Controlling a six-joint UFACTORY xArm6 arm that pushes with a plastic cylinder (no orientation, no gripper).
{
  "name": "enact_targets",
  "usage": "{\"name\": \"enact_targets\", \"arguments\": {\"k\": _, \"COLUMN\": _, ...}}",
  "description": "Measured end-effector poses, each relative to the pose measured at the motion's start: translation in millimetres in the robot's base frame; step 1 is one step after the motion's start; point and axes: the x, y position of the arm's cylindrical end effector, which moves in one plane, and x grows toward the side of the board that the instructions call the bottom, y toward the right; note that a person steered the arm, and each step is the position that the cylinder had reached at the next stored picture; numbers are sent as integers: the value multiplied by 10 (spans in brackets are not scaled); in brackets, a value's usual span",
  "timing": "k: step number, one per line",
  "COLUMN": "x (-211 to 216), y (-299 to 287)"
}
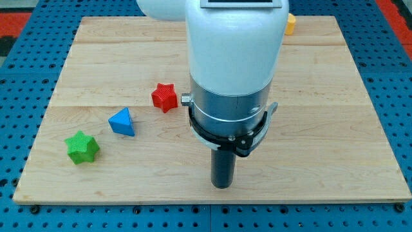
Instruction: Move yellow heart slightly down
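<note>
Standing near the view's bottom edge of a wooden board [360,96], my tip [222,186] touches no block. No claw exists here, only a plain rod, so there is nothing spread or pinching. A yellow block [291,24], probably the heart, peeks out at the view's top behind the arm's white body [235,45], well apart from my tip. Pushing it down means getting above it first. A red star [165,97], blue triangle [122,122] and green star [82,147] lie at the view's left.
</note>
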Motion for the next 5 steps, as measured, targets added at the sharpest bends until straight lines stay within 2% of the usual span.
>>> {"name": "enact_targets", "arguments": {"k": 3, "x": 145, "y": 58}}
{"name": "enact_targets", "arguments": {"k": 4, "x": -390, "y": 416}}
{"name": "enact_targets", "arguments": {"k": 5, "x": -1592, "y": 1015}}
